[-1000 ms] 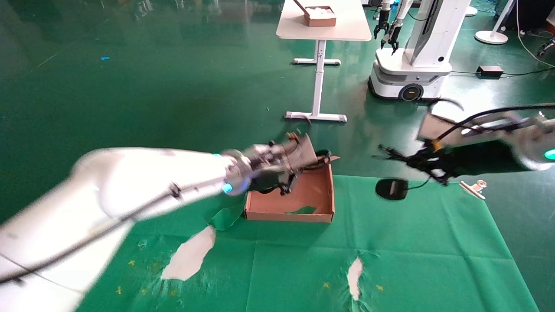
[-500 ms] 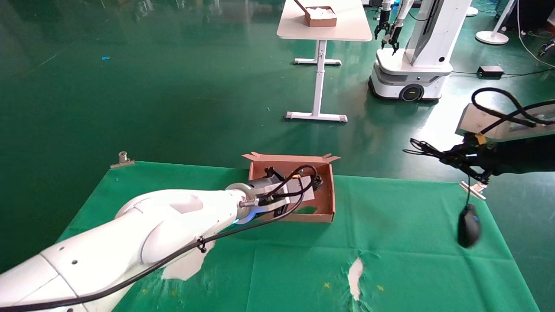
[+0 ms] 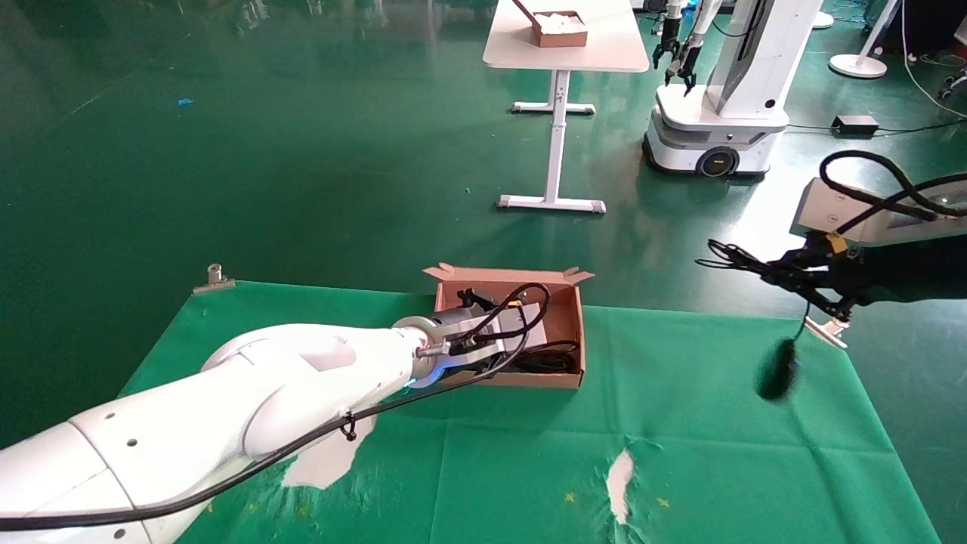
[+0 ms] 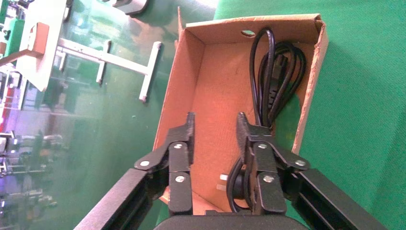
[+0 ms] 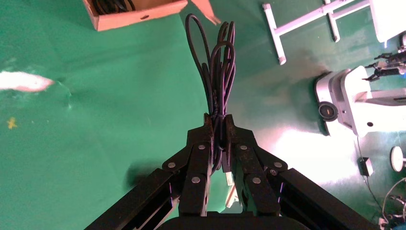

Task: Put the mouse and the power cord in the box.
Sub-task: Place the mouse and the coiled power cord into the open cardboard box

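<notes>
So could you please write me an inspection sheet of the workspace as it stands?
Surface: green cloth, torn in places with white showing through.
Job's things: power cord lies coiled in the box; mouse hangs in the air off the box's right side, above the cloth.
Clutter: metal clips at the cloth's corners.
Grippers: left gripper open over the box; right gripper shut on the mouse's bundled cord.
Cables: the arms' own black cables.
Surroundings: green floor, white table with a smaller box, another robot.
</notes>
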Controlling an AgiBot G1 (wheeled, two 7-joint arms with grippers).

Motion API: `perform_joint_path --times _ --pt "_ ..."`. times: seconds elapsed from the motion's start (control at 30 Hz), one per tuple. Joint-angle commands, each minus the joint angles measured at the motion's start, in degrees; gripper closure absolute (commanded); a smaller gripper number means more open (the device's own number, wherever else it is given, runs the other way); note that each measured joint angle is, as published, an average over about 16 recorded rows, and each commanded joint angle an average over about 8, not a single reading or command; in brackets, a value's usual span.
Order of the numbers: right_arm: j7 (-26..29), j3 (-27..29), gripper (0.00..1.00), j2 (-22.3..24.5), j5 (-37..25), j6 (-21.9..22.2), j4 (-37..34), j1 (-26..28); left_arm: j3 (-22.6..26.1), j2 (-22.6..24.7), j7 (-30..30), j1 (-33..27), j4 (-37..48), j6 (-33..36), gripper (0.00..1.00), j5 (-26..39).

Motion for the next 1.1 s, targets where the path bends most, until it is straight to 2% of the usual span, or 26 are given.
perform_joint_path --times 0.03,0.27,0.43,0.57,0.77,0.93,1.1 --pt "0.3 0.1 1.00 0.0 0.1 -0.2 0.6 0.1 1.1 0.0 -0.5 -0.2 -0.4 -0.3 0.00 -0.4" --pt "0.3 0.3 1.00 -1.7 2.1 -0.5 2.9 -0.1 1.3 -0.8 -3.9 -2.7 7.9 -3.1 0.00 -1.0" --pt "-2.5 -0.4 1.00 -6.9 2.3 3.0 -0.2 -0.7 0.7 -4.0 -4.7 -4.6 14.3 -3.4 0.00 -1.9" --pt "-7.6 -1.1 1.00 -13.0 2.2 7.4 -6.5 -0.2 0.5 -8.9 -4.3 -5.5 14.2 -1.4 0.00 -2.9" --pt "-17.3 -2.1 1.00 -23.1 2.5 13.7 -19.3 1.6 1.1 -15.5 -5.4 -5.8 7.8 2.9 0.00 -2.0" --pt "-25.1 -2.4 1.00 -30.9 3.6 17.8 -30.4 3.4 1.6 -18.3 -8.9 -5.8 2.0 4.9 0.00 0.9" --pt "-30.7 -3.4 1.00 -35.2 6.5 21.5 -37.0 3.2 1.7 -19.6 -13.3 -5.7 -1.6 6.1 0.00 4.6"
